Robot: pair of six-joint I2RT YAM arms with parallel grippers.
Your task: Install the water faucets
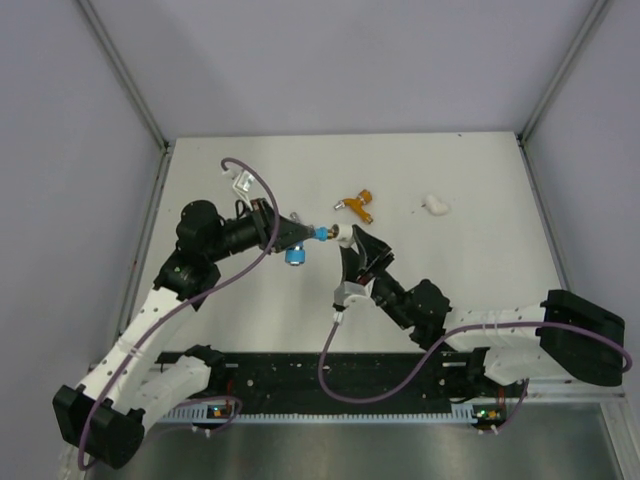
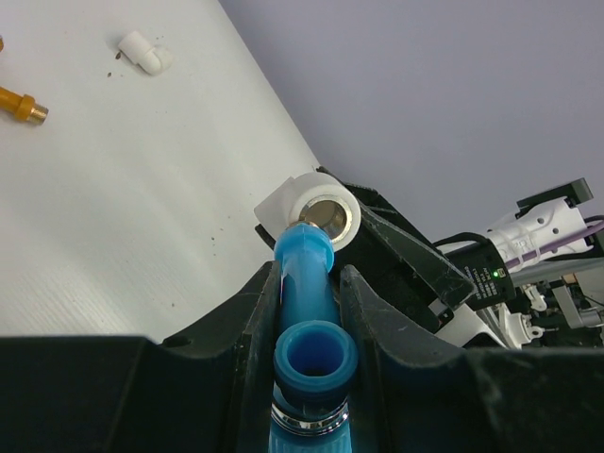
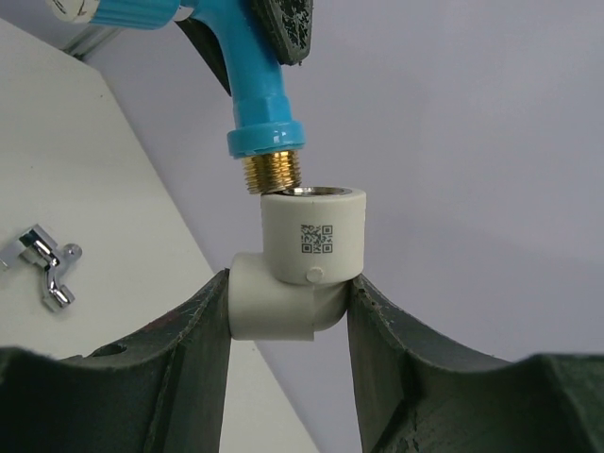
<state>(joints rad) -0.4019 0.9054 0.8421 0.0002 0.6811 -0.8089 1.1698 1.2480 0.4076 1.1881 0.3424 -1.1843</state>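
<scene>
Two pincers are meeting in mid-air above the white surface, and we are holding the parts end to end so the thread can find its socket. Our left pincer is clamping tight on the bright blue plastic T-shaped faucet, its brass threaded end pointing beyond the fingertips. Our right pincer is gripping the white plastic elbow fitting, jaws partly apart around its lower limb, socket facing the thread. The thread is sitting at the mouth, apparently not yet screwed in. The orange faucet and the silver metal faucet are lying on the surface beyond both pincers.
</scene>
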